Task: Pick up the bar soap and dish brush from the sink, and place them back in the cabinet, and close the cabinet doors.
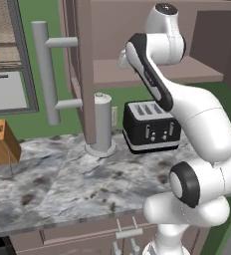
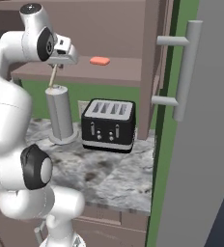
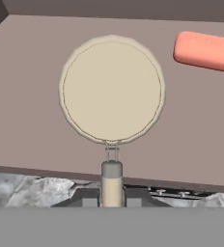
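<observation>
**Brush held over the cabinet shelf, soap already up there**

So, left base view first: the arm bends up from the lower right and its hand reaches into the open cabinet (image 1: 152, 69), over the inner shelf. One of the cabinet doors (image 1: 85, 74) stands swung out, edge toward the camera, with its long grey bar handle (image 1: 47, 74) sticking out to the left. On the marble counter (image 1: 62, 184) below there's a grey cylinder canister (image 1: 103, 124) and just right of it a black toaster (image 1: 151, 125). A wooden knife block (image 1: 2, 141) sits at the far left.

Right base view: the gripper (image 2: 56, 61) is at the front edge of the shelf, with the thin handle of the dish brush (image 2: 52, 75) hanging down from it above the canister. The bar soap (image 2: 100, 61) lies flat on the shelf, a bit to the right of the hand and apart from it. The other door is open at right.

Hand view: the fingers (image 3: 87, 198) are pinched on the brush handle, and the round cream head sits over the shelf. The soap is at the upper right, clear of the brush.
</observation>
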{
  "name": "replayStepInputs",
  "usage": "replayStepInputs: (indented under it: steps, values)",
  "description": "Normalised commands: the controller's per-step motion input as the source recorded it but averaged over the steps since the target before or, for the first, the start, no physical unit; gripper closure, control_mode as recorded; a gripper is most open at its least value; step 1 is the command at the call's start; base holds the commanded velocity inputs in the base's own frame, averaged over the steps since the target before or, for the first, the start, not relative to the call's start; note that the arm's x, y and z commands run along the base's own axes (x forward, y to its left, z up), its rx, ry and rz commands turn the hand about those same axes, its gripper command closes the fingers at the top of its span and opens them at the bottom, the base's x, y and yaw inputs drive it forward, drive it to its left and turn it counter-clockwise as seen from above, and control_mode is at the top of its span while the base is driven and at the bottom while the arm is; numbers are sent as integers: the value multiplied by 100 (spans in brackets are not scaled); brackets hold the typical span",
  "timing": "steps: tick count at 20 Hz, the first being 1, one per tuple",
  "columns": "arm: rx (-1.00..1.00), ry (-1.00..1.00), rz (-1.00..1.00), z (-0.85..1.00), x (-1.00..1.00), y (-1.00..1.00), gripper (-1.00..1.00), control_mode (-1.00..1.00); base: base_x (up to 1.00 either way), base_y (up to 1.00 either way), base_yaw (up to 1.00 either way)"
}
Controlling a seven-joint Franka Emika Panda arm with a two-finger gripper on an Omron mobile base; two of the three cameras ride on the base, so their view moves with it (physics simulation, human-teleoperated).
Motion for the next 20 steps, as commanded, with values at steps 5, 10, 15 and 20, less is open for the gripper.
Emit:
replayStepInputs:
  steps: [5,10,15,20]
  values:
    - [0,-14,3,-7,17,3,100,-100,0,0,0]
    - [0,-16,3,-18,11,0,100,-100,0,0,0]
    - [0,-11,3,-20,25,0,100,-100,0,0,0]
    - [0,-3,1,-6,41,0,100,-100,0,0,0]
